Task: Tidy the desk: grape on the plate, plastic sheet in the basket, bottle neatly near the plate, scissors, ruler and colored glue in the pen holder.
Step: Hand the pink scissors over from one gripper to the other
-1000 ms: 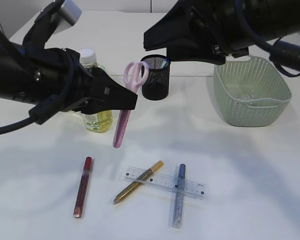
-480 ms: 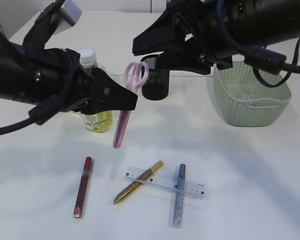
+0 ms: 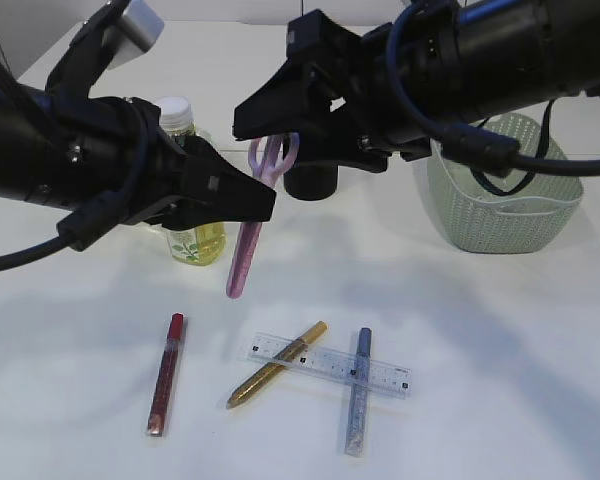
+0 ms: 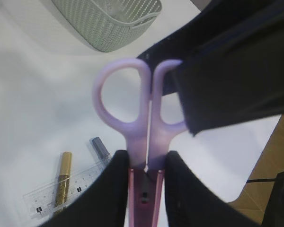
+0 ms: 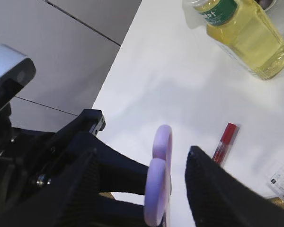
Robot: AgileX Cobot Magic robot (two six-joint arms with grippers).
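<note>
Exterior: left gripper (image 3: pixel 265 200) holds the pink-handled scissors (image 3: pixel 248 240) by the neck, handles up at 12 o'clock, sheathed blades hanging to 6, clear of the white worktop (image 3: pixel 500 330). Right gripper (image 3: pixel 265 125) sits at the handle loops, jaws spread; reads as a handover so the scissors can drop blades-first into the black mesh pen holder (image 3: pixel 312 180) at 1 o'clock.

Left wrist: jaws partly closed, clamped on the scissors (image 4: pixel 144 156) just below the loops, leaving them free.

Right wrist: wide-open jaws straddle the loops (image 5: pixel 158 189), no contact visible. Clear plastic ruler (image 3: pixel 330 365) and glitter glue sticks (image 3: pixel 166 375) lie at 6 o'clock, unsorted.
</note>
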